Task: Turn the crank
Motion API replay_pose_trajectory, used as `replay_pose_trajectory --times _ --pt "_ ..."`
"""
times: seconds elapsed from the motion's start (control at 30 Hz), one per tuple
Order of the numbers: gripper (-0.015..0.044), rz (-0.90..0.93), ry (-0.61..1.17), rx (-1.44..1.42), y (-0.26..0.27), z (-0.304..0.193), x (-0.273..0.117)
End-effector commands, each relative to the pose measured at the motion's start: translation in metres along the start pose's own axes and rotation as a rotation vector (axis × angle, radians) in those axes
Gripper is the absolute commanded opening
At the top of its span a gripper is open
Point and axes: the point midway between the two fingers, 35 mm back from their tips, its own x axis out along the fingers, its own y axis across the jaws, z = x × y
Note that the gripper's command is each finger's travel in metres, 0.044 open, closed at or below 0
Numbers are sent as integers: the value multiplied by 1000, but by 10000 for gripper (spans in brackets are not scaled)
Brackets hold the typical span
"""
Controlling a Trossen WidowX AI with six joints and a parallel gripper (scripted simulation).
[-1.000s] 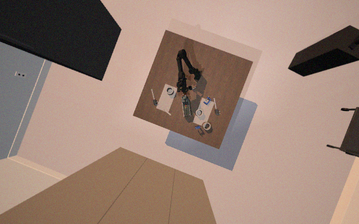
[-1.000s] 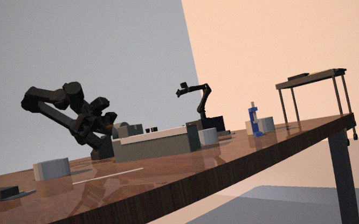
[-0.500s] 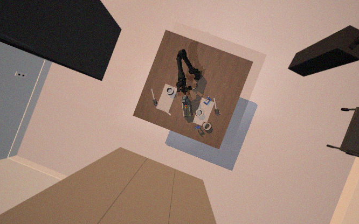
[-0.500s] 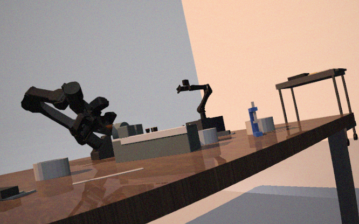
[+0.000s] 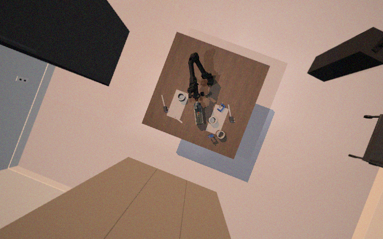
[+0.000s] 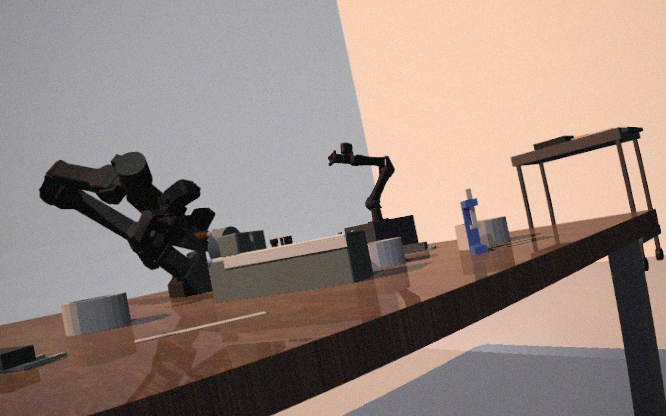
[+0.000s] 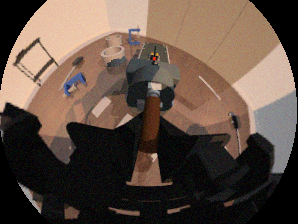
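Note:
The machine is a long grey-green box (image 5: 199,119) (image 6: 287,277) with a rounded grey housing (image 7: 152,74) at the crank end. The crank's brown handle (image 7: 151,122) points toward the wrist camera. My gripper (image 7: 149,115) (image 6: 201,238) is shut on the handle, with a black finger on each side of it. The red pointer (image 7: 154,58) shows as a small red spot on top of the slide, among small yellow and dark parts. The two brass marks are too small to tell apart, so I cannot tell whether the pointer is level with them.
A white round pot (image 5: 181,96) (image 6: 96,314) stands on one side of the machine. Another pot (image 5: 212,120) (image 6: 386,253) and a blue clamp (image 5: 222,107) (image 7: 75,84) are on the other side. A second dark arm (image 6: 377,188) stands beyond the machine. White sheets lie on both sides.

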Motion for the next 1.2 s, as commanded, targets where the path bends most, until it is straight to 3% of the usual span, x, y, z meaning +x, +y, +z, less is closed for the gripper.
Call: replay_pose_trajectory --times 0.0,1.17 --pt "0 -23 2 11 -9 0 0" --pt "0 -26 3 9 -31 -24 23"
